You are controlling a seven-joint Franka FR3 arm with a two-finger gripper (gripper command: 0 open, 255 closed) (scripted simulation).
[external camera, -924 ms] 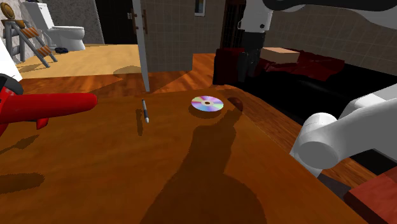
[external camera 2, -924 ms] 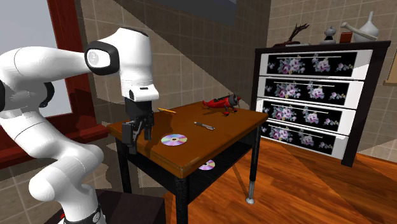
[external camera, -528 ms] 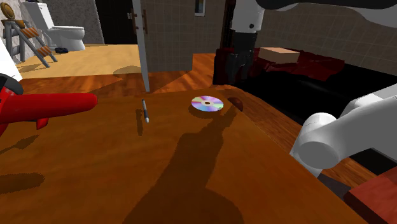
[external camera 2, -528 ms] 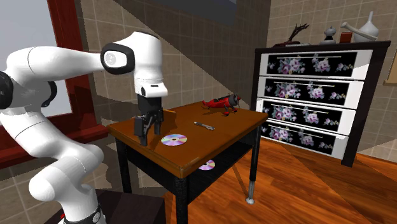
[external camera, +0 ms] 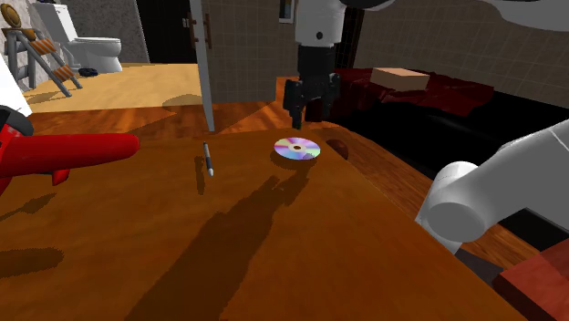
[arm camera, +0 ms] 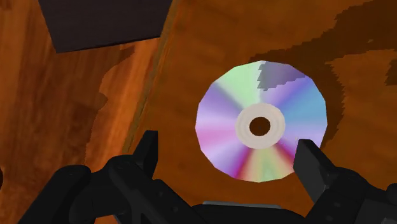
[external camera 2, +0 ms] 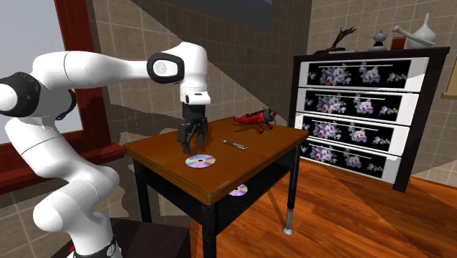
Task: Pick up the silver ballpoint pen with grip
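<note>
Gripper (external camera: 307, 117), black, two-fingered: jaws apart and empty, hanging above a rainbow-sheened disc (arm camera: 261, 121) near the far edge of the wooden table (external camera: 182, 260). Pen (external camera: 208, 158), slim, silver with dark ends: flat on the table, apart from the gripper, to the shoulder view's left of the disc. Red toy plane (external camera: 64, 153): further left, beyond the pen.

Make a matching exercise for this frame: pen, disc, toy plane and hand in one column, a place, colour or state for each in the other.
Things:
1 pen
2 disc
3 toy plane
4 hand

Descriptions:
A open, in the air
B flat, rainbow sheen
C thin, lying between the other two objects
D red, at the shoulder view's left

Pairs: 1-C, 2-B, 3-D, 4-A
</note>
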